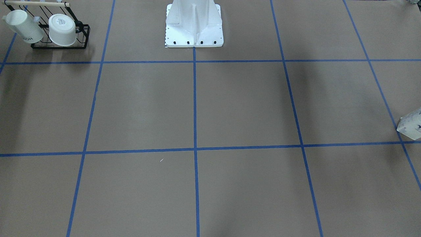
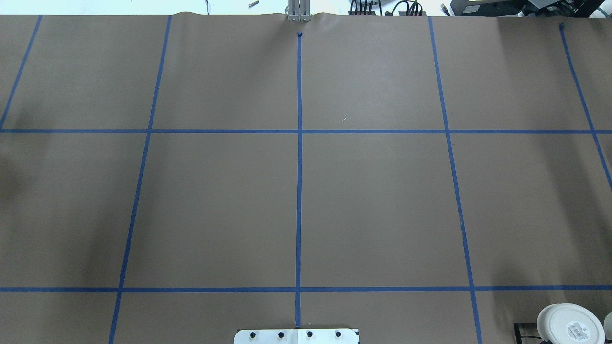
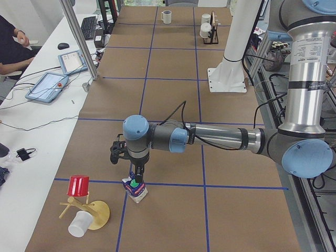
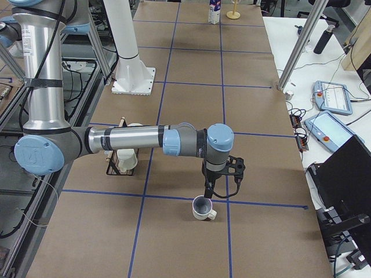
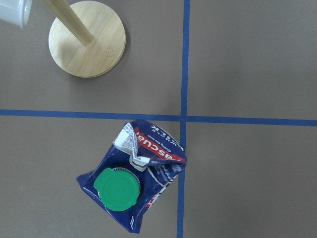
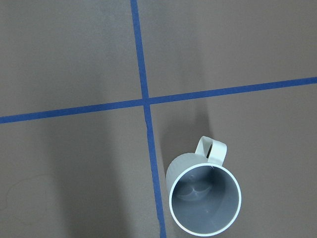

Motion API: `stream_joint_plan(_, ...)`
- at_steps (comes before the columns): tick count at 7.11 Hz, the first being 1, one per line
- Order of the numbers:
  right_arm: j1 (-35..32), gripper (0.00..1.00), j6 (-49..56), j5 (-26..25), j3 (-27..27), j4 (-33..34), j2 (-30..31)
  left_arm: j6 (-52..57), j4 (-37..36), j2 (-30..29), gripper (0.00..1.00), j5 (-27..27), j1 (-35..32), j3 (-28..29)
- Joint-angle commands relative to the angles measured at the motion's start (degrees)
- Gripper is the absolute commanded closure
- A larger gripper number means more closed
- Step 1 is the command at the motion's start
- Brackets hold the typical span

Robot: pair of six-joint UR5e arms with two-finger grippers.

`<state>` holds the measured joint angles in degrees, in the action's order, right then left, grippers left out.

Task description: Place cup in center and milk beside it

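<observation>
The milk (image 5: pixel 131 186) is a small blue and white carton with a green cap and a crumpled top. It stands on a blue tape crossing at the table's left end, and also shows in the exterior left view (image 3: pixel 136 188) and the front view (image 1: pixel 411 125). My left gripper (image 3: pixel 136 174) hangs just above its cap; I cannot tell if it is open or shut. The cup (image 6: pixel 205 198), a white mug with a grey inside, stands upright beside a tape line at the table's right end (image 4: pixel 203 207). My right gripper (image 4: pixel 207 192) hangs just above its rim; I cannot tell its state.
A black wire rack (image 1: pixel 61 46) holds a taller lettered white cup (image 1: pixel 24 26) and a wider white cup (image 1: pixel 62 29). A wooden stand (image 3: pixel 97 215) with a red cup (image 3: pixel 79 185) and a white cup (image 3: pixel 79 224) is near the milk. The robot's white base (image 1: pixel 194 29) stands at the table's edge.
</observation>
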<state>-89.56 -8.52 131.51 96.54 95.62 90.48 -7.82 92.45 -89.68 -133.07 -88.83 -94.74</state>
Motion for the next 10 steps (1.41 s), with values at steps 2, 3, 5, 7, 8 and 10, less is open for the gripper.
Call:
stream_joint_plan(2, 0.0, 0.0, 0.0, 0.06, 0.05, 0.0, 0.14, -0.09, 0.02, -0.05, 0.02, -0.18, 0.15, 0.08)
stream_joint_plan(3, 0.0, 0.0, 0.09, 0.06, 0.14, -0.09, 0.22, 0.0, 0.02, -0.05, 0.02, -0.26, 0.07, 0.08)
stream_joint_plan(5, 0.0, 0.0, 0.09, 0.06, 0.14, -0.09, 0.14, 0.0, 0.02, -0.05, 0.02, -0.35, 0.15, 0.08)
stream_joint_plan(7, 0.0, 0.0, 0.09, 0.15, 0.75, -0.43, -0.21, 0.0, 0.02, -0.05, 0.02, -0.35, 0.15, 0.17)
stream_joint_plan(8, 0.44, 0.0, 0.26, -0.46, 1.19, -0.7, -1.17, 0.0, 0.02, -0.05, 0.02, -0.35, 0.15, -0.09)
stream_joint_plan(10, 2.46, 0.0, 1.74, -1.86, -1.96, -2.54, 0.56, -0.09, 0.1, -0.14, 0.02, -0.35, 0.15, -0.36)
